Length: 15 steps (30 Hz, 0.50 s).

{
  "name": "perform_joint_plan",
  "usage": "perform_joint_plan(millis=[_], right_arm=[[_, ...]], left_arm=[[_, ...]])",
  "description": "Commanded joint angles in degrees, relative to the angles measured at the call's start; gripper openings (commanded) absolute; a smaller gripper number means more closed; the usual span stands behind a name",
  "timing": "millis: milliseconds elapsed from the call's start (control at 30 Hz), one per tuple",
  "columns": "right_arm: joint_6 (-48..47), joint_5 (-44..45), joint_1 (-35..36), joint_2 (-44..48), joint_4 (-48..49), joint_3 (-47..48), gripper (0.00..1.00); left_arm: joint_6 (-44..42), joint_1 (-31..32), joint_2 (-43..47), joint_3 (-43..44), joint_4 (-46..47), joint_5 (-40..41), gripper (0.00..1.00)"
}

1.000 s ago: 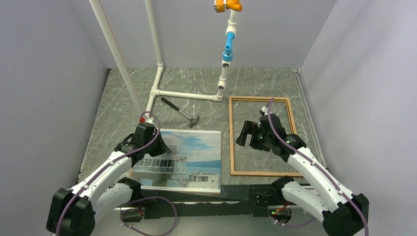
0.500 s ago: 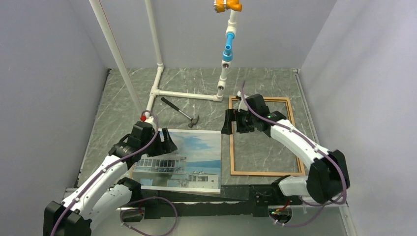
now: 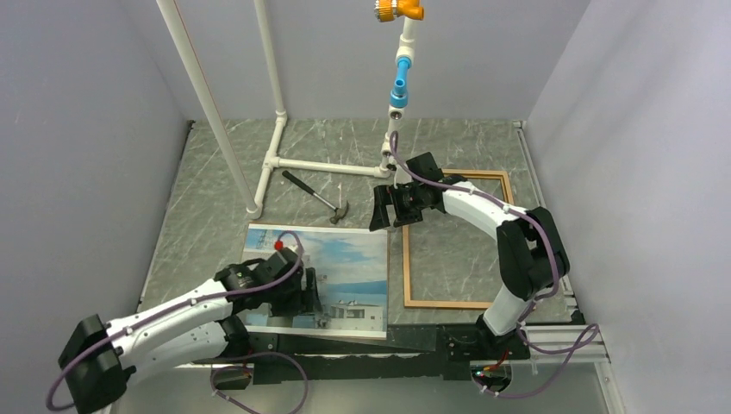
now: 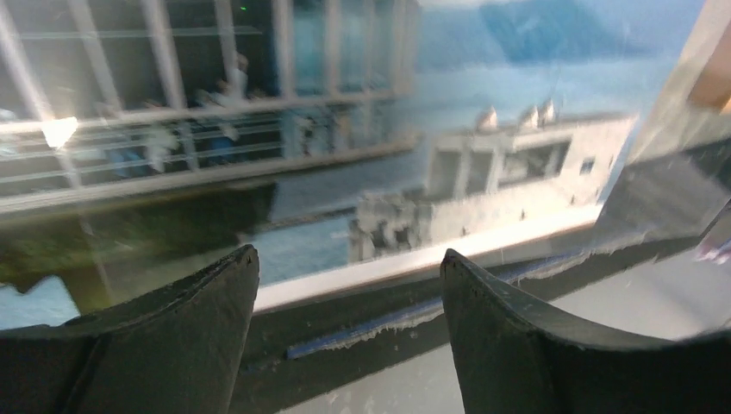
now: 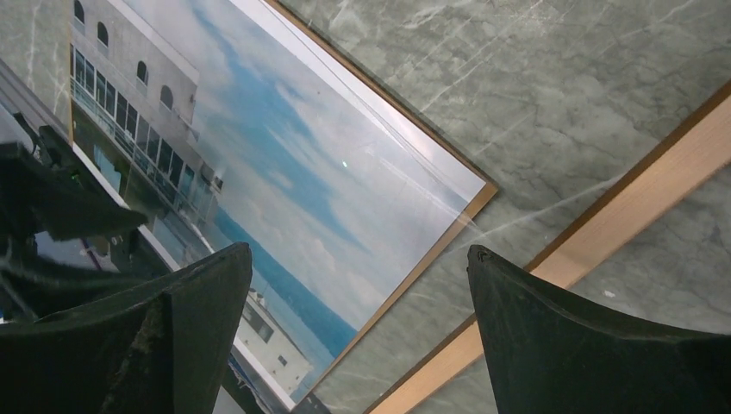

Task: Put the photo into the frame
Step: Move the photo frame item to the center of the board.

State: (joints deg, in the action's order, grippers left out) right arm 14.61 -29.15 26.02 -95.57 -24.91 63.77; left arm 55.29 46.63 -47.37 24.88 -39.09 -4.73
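Beside the frame [image 3: 405, 267], the photo [image 3: 353, 259], edges apart.

Bright, even overhead light, soft shadows. Left wrist view blurred; glare spots on the glossy photo [image 4: 345, 147].

Photo [image 3: 349, 263] blue-white; frame [image 3: 448, 303] orange-brown; table [image 3: 215, 185] grey-green marbled.

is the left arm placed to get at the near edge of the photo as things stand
Probably yes. The left gripper hangs open right over the near edge of the photo, with nothing between them. The print lies flat, though, so slipping a finger under it may be hard.
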Motion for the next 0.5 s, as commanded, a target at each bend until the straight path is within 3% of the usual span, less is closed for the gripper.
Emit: perform_joint_plan(millis=[0, 200, 333, 467], right_arm=[[-1.4, -2.42, 0.1, -1.6, 1.93, 3.21, 0.97], [-2.01, -1.52, 0.04, -3.25, 0.85, 3.97, 0.97], [-2.45, -1.47, 0.08, -3.7, 0.65, 3.65, 0.97], [-3.37, -1.75, 0.17, -5.47, -0.43, 4.24, 0.97]], left_arm=[[5.73, 12.06, -4.52, 6.89, -1.46, 6.07, 0.8], [5.2, 29.25, -18.78, 17.34, -1.79, 11.28, 0.76], [5.78, 34.48, -29.34, 22.44, -2.21, 11.97, 0.75], [6.69, 36.15, -32.34, 22.21, 1.46, 10.33, 0.74]])
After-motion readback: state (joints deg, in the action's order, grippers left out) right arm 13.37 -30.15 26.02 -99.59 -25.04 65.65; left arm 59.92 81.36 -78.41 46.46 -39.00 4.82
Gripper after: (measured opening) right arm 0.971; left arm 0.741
